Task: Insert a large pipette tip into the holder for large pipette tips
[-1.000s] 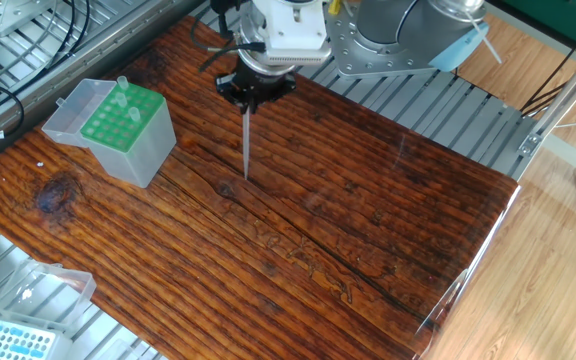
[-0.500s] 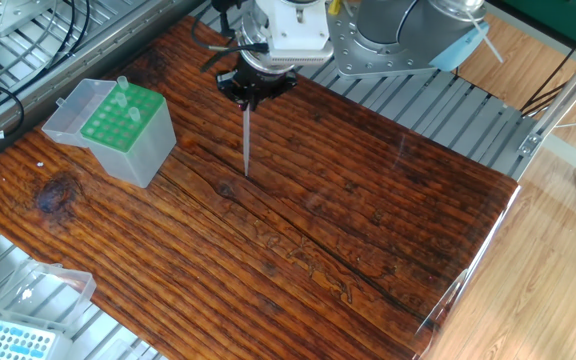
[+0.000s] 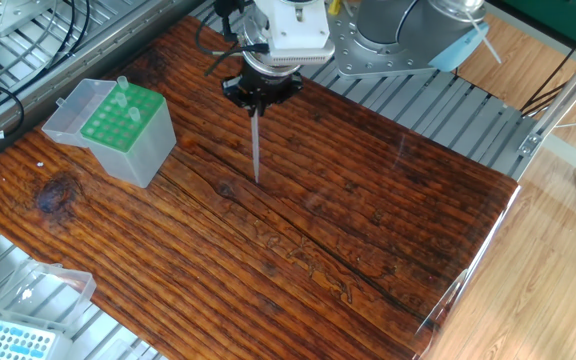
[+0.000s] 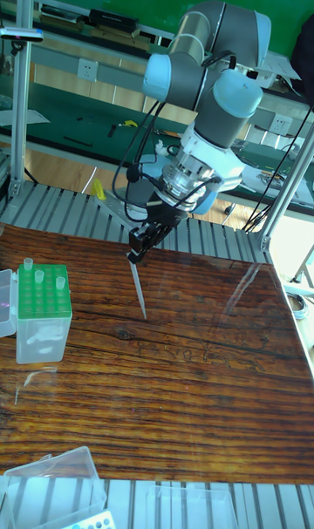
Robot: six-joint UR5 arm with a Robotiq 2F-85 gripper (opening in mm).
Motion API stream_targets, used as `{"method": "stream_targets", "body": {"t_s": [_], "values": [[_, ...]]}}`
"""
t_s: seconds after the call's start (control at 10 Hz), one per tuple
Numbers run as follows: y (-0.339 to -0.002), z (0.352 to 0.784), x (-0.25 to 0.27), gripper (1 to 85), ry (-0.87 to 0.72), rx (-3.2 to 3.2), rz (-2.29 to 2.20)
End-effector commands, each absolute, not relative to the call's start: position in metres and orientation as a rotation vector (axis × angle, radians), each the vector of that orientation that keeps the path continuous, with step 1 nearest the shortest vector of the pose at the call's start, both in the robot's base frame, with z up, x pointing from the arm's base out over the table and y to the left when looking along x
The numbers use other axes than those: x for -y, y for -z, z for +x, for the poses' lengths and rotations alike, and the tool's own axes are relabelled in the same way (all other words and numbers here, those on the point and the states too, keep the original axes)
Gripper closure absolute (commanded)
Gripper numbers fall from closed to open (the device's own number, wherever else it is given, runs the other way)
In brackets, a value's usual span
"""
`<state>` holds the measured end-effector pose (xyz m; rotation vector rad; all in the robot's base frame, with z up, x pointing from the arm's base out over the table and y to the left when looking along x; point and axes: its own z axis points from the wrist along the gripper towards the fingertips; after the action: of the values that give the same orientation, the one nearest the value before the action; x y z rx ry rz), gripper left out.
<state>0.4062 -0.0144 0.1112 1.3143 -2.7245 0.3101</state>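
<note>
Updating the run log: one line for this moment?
gripper: shut on large pipette tip | tip: upright, above table | green-topped holder: lid open, not reached

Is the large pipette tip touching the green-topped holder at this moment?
Apart. In the tall fixed view the large pipette tip hangs from the gripper, with bare table between it and the holder.

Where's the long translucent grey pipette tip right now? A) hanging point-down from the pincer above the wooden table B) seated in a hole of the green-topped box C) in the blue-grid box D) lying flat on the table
A: the long translucent grey pipette tip hangs point-down from the pincer, off to the side of the green-topped translucent box, over the brown wooden table.
</note>
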Motion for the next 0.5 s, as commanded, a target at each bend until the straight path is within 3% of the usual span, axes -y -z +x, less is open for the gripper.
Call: {"method": "stream_targets", "body": {"t_s": [0.0, 0.2, 0.4], "values": [[-0.110, 0.407, 0.002, 84.7, -0.243, 2.737, 1.352], [-0.109, 0.405, -0.003, 84.7, -0.212, 2.729, 1.374], [-0.114, 0.395, 0.020, 84.7, -0.295, 2.638, 1.370]]}}
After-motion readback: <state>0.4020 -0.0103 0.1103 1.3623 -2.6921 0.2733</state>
